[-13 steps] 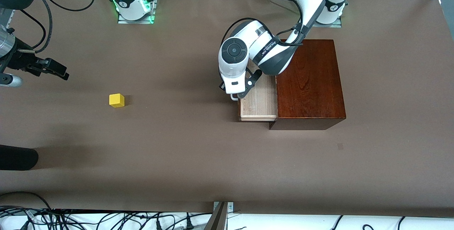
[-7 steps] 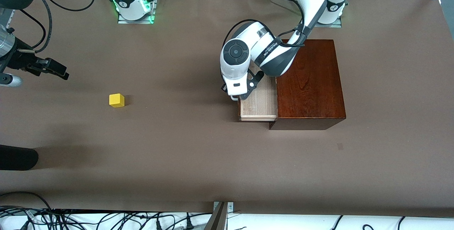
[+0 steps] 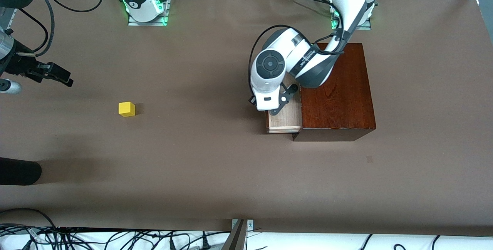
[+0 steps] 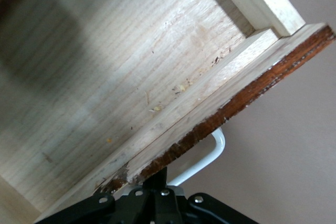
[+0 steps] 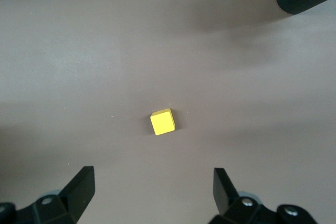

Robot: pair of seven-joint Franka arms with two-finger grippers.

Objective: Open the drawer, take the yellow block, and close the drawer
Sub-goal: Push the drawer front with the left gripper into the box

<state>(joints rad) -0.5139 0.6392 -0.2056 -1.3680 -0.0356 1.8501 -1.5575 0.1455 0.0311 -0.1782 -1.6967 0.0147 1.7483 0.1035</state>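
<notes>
You get even overhead light on the table (image 3: 192,173), with soft shadows beside the yellow block (image 3: 126,109) and the wooden box (image 3: 337,88). The box top shows mild glare. The drawer (image 4: 131,77) close-up looks soft, dim in one corner.

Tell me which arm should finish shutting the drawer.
The left arm, probably. Its end effector is shut against the front of the partly open drawer. The right end effector hangs open over the yellow block on the table, toward the right arm's end.
</notes>
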